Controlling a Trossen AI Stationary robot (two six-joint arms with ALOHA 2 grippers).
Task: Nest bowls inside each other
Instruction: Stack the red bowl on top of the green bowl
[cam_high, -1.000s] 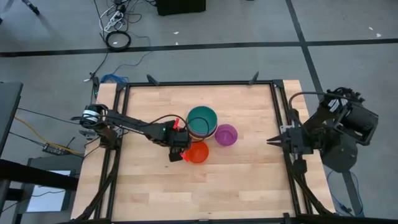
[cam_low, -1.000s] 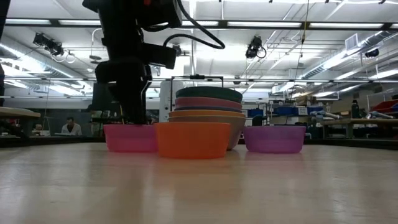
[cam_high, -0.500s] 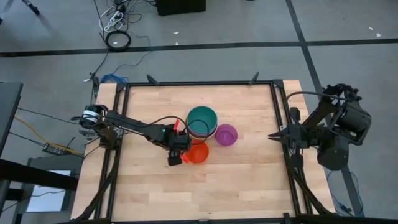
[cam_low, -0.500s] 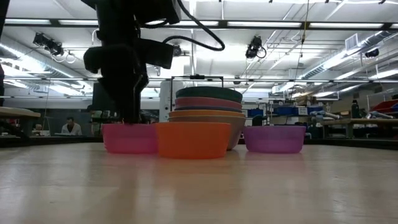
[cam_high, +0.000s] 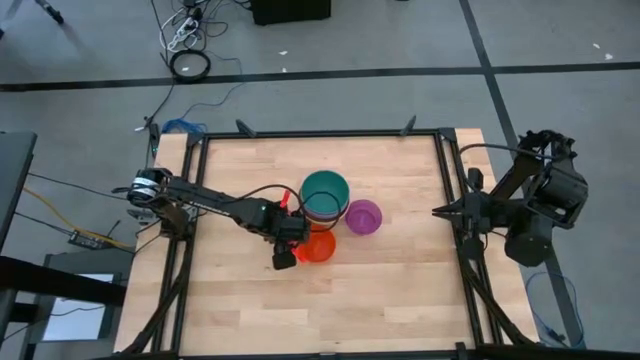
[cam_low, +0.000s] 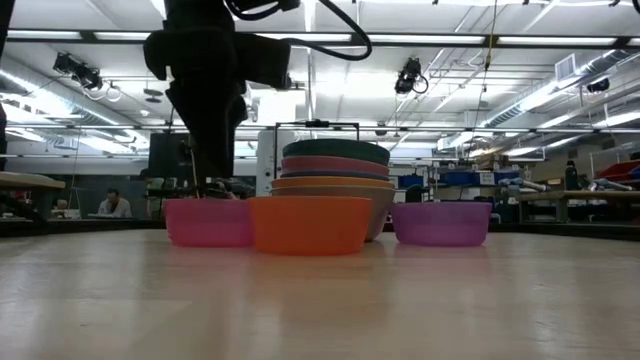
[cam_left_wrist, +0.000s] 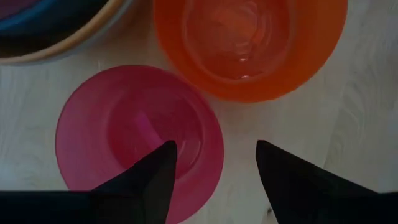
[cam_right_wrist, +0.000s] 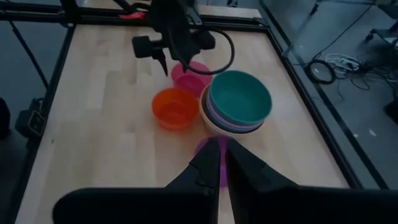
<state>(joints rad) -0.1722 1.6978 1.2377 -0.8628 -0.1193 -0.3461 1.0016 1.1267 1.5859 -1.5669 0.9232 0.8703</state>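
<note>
Five larger bowls (cam_high: 325, 195) are sitting nested at worktop (cam_high: 240, 300) centre. Magenta (cam_left_wrist: 138, 142), red-orange (cam_high: 319, 246) and purple (cam_high: 363, 216) bowls are waiting loose. Left gripper (cam_left_wrist: 211, 171), jaws open, is straddling the magenta rim; right gripper (cam_high: 437, 212), jaws closed, is idling at three o'clock.

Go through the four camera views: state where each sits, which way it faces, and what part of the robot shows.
High view: overhead, straight down; both arms, left hand beside the stack of bowls.
Low view: tabletop level, across the table; left arm above the magenta bowl.
Left wrist view: downward; own open fingers over the magenta bowl.
Right wrist view: across the table; right hand shut.
Shared: the red-orange bowl shows in all four.
</note>
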